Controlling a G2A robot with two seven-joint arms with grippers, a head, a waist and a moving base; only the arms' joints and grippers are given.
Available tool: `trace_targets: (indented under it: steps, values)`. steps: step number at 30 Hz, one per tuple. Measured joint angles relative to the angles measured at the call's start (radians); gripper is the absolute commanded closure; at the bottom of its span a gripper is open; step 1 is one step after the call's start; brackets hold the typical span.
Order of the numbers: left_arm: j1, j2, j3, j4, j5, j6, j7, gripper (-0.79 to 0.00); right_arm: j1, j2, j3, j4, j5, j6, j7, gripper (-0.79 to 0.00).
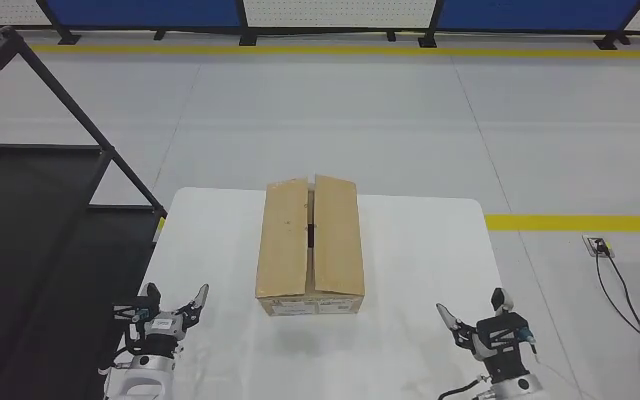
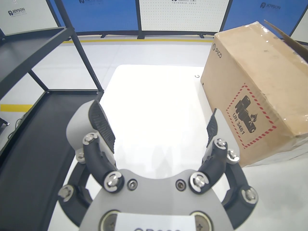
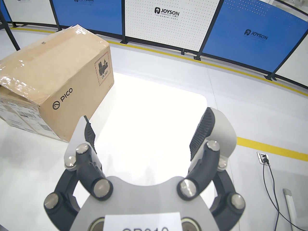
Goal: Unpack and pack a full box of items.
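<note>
Cardboard box [image 1: 310, 245] is set at the white table's [image 1: 420, 260] middle with flaps closed, the left gripper [image 1: 178, 292] and right gripper [image 1: 468, 304] being held off its near corners with fingers apart, and each flap is best lifted outward from the centre seam.

Pale grey glossy floor [image 1: 300, 110], evenly lit, soft glare. Yellow painted stripe [image 1: 330, 49] along far side, in front of row of blue and white perforated partition panels [image 2: 180, 3] on black feet. Black metal shelving rack [image 2: 28, 49] just left of white round-cornered bench [image 1: 430, 260]. Second yellow stripe [image 1: 560, 222] on right, floor socket with black cable [image 1: 598, 246] beside it.
</note>
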Motion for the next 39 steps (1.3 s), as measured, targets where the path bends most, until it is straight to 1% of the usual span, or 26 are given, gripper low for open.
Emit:
trace_targets:
  steps: [7,9,12,16,19,22,30,33,36,39]
  values:
    - [-0.001,0.000,0.000,0.002,0.000,0.000,-0.002,-0.785,0.000,0.000,0.000,0.000,0.000,0.000,0.000,-0.785]
    - [-0.018,-0.002,0.008,0.016,0.000,0.003,-0.015,-0.785,0.004,-0.001,-0.003,0.002,0.007,0.001,-0.001,-0.785]
    - [-0.075,-0.007,0.050,0.055,-0.005,-0.022,-0.045,-0.785,0.025,-0.006,-0.025,0.006,-0.010,0.023,-0.016,-0.785]
    - [-0.175,-0.017,0.103,0.139,-0.030,-0.052,-0.074,-0.785,0.048,-0.015,-0.083,0.006,-0.107,0.118,-0.074,-0.785]
    - [-0.234,-0.024,0.139,0.193,-0.046,-0.067,-0.082,-0.785,0.061,-0.022,-0.119,0.013,-0.158,0.164,-0.104,-0.785]
    - [-0.267,-0.029,0.179,0.231,-0.022,-0.087,-0.080,-0.785,0.067,-0.025,-0.131,0.019,-0.182,0.198,-0.110,-0.785]
    - [-0.268,-0.029,0.186,0.237,-0.003,-0.089,-0.082,-0.785,0.067,-0.025,-0.130,0.019,-0.180,0.195,-0.109,-0.785]
    - [-0.260,-0.029,0.189,0.224,0.017,-0.088,-0.074,-0.785,0.080,-0.028,-0.139,0.025,-0.210,0.225,-0.102,-0.785]
    - [-0.259,-0.031,0.213,0.201,0.065,-0.088,-0.087,-0.785,0.109,-0.033,-0.182,0.030,-0.263,0.226,-0.154,-0.785]
    - [-0.263,-0.033,0.232,0.197,0.099,-0.086,-0.093,-0.785,0.133,-0.034,-0.218,0.045,-0.376,0.224,-0.203,-0.785]
